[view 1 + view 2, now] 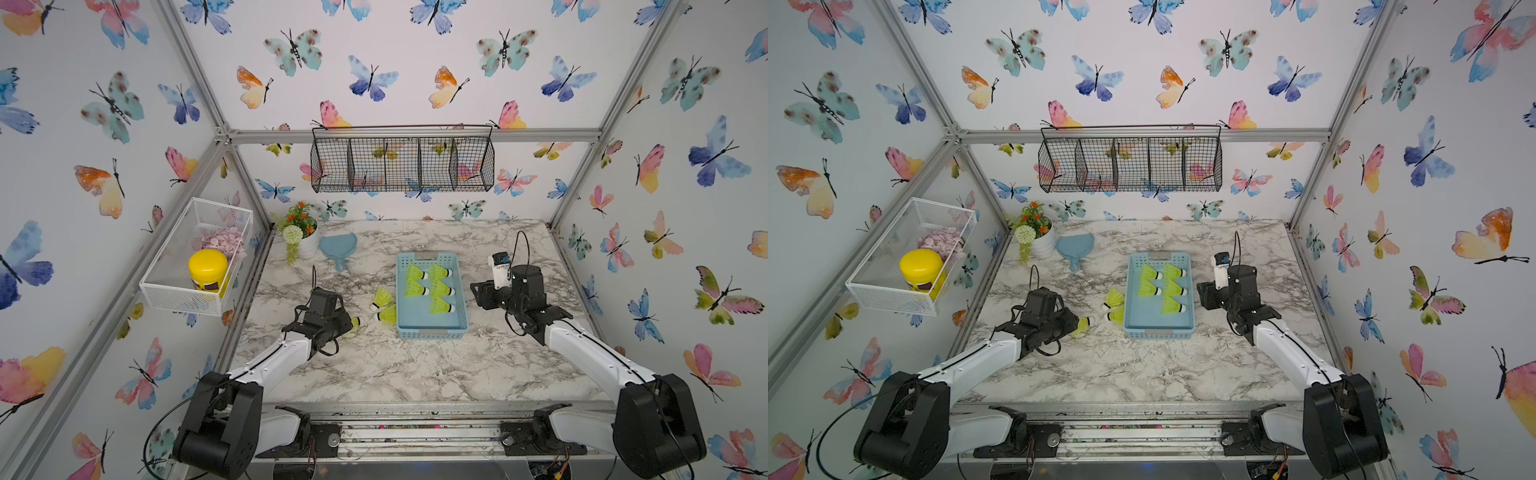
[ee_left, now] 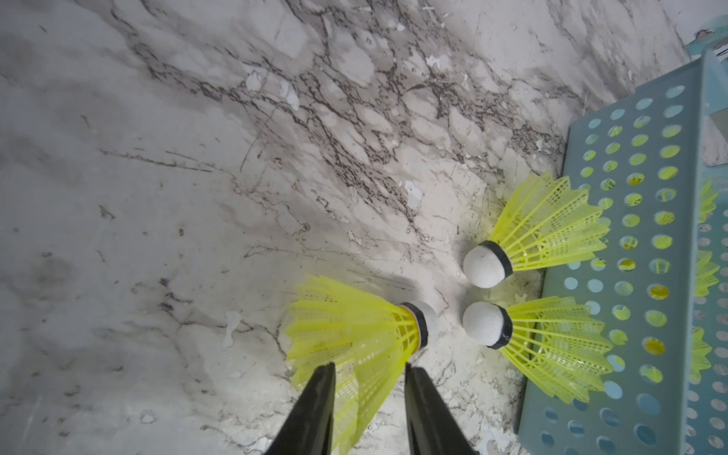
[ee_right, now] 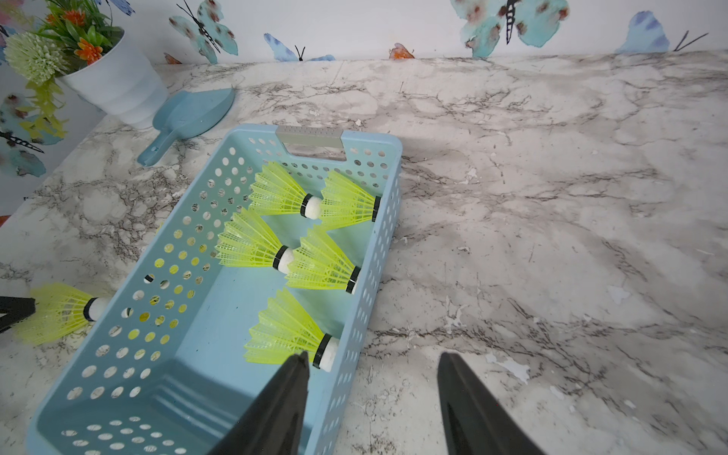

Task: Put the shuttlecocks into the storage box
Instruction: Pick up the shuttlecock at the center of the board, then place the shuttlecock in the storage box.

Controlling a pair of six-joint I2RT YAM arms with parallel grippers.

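I have my left gripper [image 2: 370, 366] astride the skirt of one shuttlecock [image 2: 354, 327], but I cannot tell whether the fingers pinch it. The wrist picture's edge cuts off their roots. In both top views my wrist covers the fingertips and most of that skirt. To the right, the picture's edge crops the storage box [image 2: 646, 275]. The box wall nearest my right gripper [image 3: 372, 356] hides the white tips of two boxed shuttlecocks [image 3: 346, 203].

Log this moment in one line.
storage box: five shuttlecocks inside | table: three outside | left gripper: astride one shuttlecock, grip unclear | right gripper: open, empty
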